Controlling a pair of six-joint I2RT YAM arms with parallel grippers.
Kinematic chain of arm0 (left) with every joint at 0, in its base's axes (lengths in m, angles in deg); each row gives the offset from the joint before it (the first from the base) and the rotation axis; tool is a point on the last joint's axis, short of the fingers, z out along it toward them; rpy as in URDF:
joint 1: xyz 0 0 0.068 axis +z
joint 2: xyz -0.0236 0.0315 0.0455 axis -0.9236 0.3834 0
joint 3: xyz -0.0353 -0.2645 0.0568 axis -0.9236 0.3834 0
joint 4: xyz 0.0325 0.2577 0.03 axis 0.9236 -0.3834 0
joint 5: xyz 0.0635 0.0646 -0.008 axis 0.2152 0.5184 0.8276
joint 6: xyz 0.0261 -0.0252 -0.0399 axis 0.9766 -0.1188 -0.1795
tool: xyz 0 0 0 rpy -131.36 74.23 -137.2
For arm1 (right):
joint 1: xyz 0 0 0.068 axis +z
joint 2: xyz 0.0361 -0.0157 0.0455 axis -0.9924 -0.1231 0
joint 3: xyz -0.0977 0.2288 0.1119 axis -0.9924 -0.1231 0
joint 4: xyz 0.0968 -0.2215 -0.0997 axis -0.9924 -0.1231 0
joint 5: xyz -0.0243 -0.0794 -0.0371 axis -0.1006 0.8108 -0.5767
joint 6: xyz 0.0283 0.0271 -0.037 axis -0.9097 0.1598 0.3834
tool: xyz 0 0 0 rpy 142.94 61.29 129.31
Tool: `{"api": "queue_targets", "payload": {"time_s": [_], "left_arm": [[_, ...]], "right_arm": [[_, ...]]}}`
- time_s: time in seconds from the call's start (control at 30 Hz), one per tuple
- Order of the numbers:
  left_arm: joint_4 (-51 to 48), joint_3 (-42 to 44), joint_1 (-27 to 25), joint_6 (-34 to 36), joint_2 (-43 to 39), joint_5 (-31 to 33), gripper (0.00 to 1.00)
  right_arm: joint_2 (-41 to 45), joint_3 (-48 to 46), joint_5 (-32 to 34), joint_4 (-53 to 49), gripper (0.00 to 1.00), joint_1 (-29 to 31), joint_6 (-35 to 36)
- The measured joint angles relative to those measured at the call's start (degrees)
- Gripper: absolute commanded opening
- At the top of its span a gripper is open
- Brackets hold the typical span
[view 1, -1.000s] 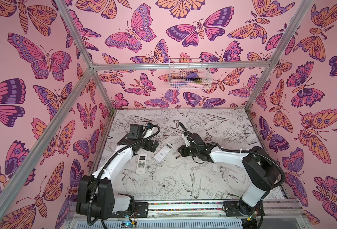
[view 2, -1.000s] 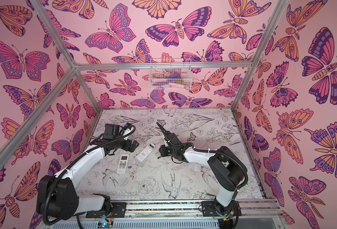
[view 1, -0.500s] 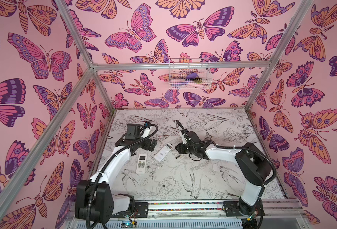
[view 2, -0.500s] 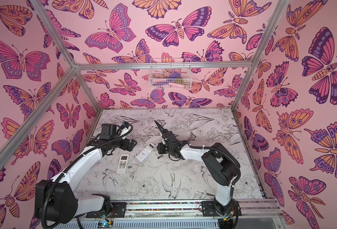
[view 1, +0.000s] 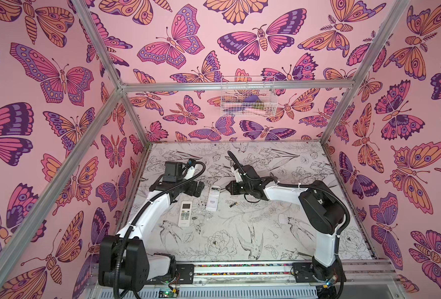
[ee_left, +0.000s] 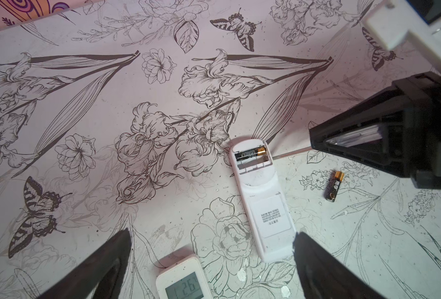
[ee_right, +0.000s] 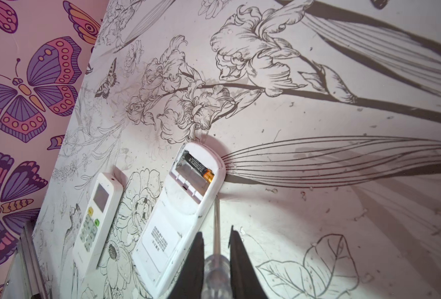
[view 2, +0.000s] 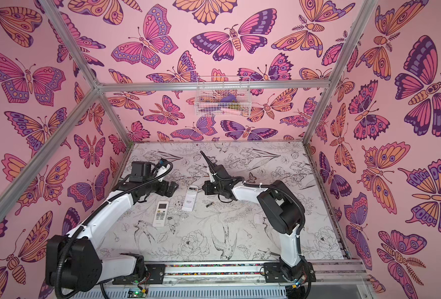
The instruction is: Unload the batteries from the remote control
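Right wrist view: clenches right gripper point(ee_right: 216, 231) on clear-handled steel screwdriver point(ee_right: 216, 212), tip beside face-down white plastic remote point(ee_right: 172, 227), likely to pry seated black gold-capped battery point(ee_right: 197, 167); holds left gripper point(ee_left: 213, 234) spread wide over remote's other end, perhaps for steadying; leaves second black battery point(ee_left: 334, 186) loose on tabletop point(ee_left: 369, 246).

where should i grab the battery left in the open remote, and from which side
Probably from straight above with the open left tool: pinch the battery across its black middle. It lies flat in the uncovered bay of the remote, and the slot beside it is empty, leaving room on that side; its other side hugs the bay wall.
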Motion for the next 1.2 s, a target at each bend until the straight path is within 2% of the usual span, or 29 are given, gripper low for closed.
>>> {"api": "queue_targets", "payload": {"time_s": [0.17,1.2], "left_arm": [[0.0,0.0,0.4,0.0,-1.9,0.1,1.00],[0.1,0.1,1.3,0.1,-2.2,0.0,0.99]], "right_arm": [[-3.1,4.3,-2.2,-1.4,0.00,0.0,1.0],[-13.7,15.2,-14.3,1.2,0.00,1.6,-0.3]]}}
